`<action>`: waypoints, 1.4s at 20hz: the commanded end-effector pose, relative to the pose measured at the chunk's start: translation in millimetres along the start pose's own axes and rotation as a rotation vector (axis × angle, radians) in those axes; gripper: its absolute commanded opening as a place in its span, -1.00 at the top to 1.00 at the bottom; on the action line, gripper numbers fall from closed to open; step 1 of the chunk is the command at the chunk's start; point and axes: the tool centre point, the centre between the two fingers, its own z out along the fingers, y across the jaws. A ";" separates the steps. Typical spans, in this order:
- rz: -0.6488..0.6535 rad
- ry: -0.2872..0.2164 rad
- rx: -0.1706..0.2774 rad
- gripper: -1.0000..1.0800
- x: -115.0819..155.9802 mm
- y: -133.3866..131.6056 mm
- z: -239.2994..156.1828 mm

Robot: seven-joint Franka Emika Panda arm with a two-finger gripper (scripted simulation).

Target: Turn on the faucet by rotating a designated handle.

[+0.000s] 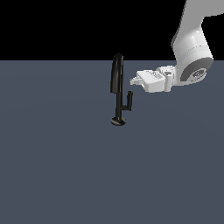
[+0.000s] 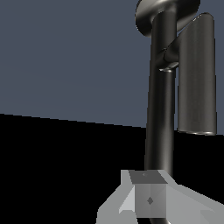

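Observation:
The glossy black faucet (image 1: 117,78) stands on the grey floor on a round disc base (image 1: 118,122), with its thick spout curving over the top. The handle (image 1: 127,101) branches from the stem toward the exterior view's right and ends in an upright stub. My gripper (image 1: 132,80) hovers just right of the spout, above the handle stub, fingers pointing at the faucet, touching nothing. The jaws look shut and empty. In the wrist view the stem (image 2: 161,109), the handle stub (image 2: 197,74) and the base (image 2: 148,13) fill the frame beyond my fingertips (image 2: 148,200).
A flat dark grey floor (image 1: 65,166) spreads around the faucet. My white arm (image 1: 192,48) reaches in from the exterior view's upper right.

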 end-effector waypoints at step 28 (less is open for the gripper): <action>0.140 -0.123 0.137 1.00 50.3 10.7 10.6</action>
